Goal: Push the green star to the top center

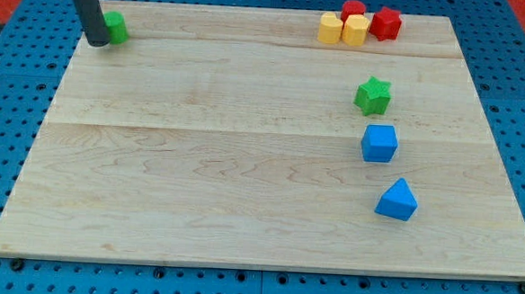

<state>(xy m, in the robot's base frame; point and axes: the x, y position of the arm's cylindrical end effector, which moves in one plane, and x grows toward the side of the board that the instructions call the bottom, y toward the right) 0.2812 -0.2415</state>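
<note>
A: Where is the green star (372, 95) placed?

B: At the view's right of the bench (244, 164), just above the blue cube (379, 142), below the yellow (343, 29) and red blocks (374, 20). My tip (98, 42) is set far off at the top left, touching a green block (116, 27).

A: And the pincer?

B: None is fitted, so no opening can be told.

A: How is the push best made?

B: The star should be met from its lower right and driven up-left, the yellow blocks being avoided

Green block (117, 26) top-left; 2 yellow (343, 29), 2 red (375, 18) clustered top-right; blue cube (379, 143), blue triangular block (396, 201) right side.
</note>
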